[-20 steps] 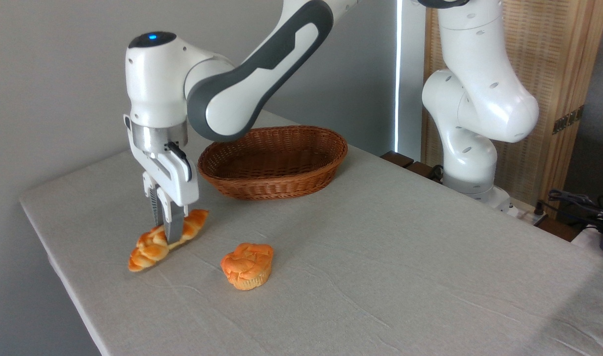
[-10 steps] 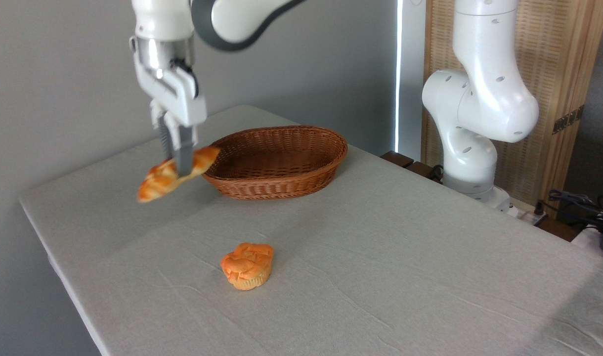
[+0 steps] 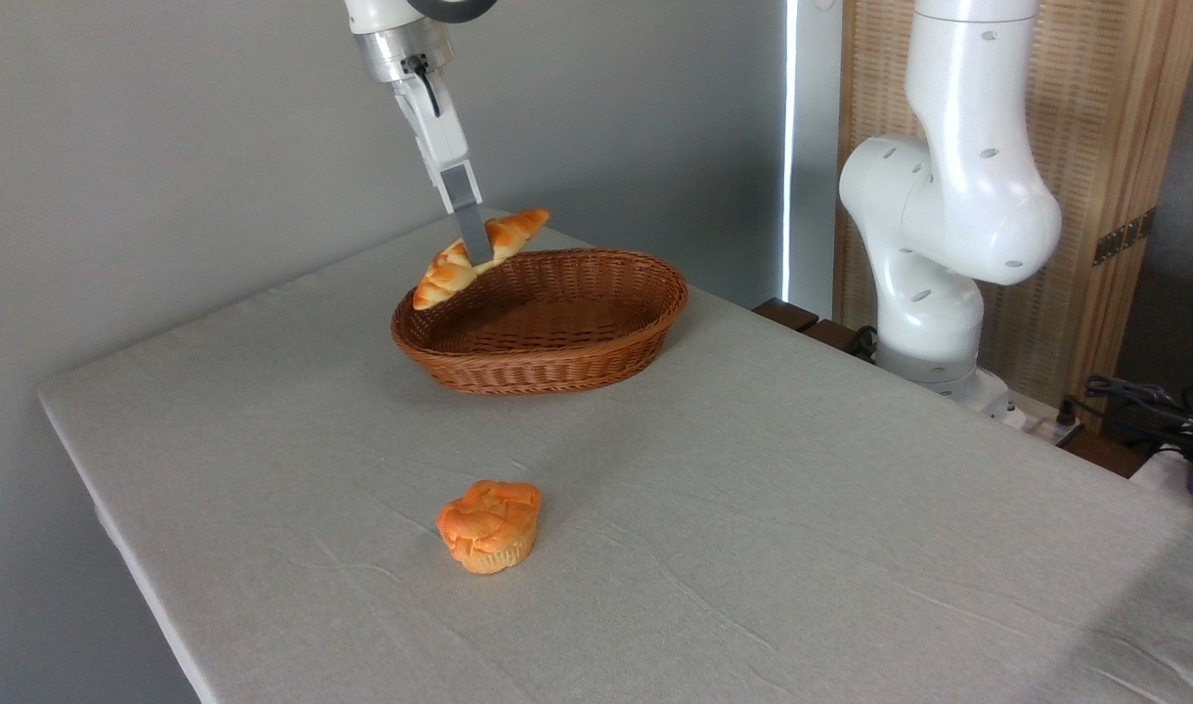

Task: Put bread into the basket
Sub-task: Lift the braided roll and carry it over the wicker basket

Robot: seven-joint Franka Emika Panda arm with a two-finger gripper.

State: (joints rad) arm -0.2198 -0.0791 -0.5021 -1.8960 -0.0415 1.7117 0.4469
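One loaf: we see the bread [image 3: 479,258] tilted in the air over the basket's [image 3: 548,362] left rim.
Gripper [image 3: 475,252]: closed on the loaf's middle; we make out one finger.
Arm: cut off at top.
Muffin [image 3: 490,524]: on tablecloth [image 3: 753,508], well apart.

The top edge of the frame cuts off the arm above the end effector [image 3: 476,249], whose near finger hides the middle of the bread [image 3: 479,257], while the counter [image 3: 753,508] runs past the bottom and right edges.
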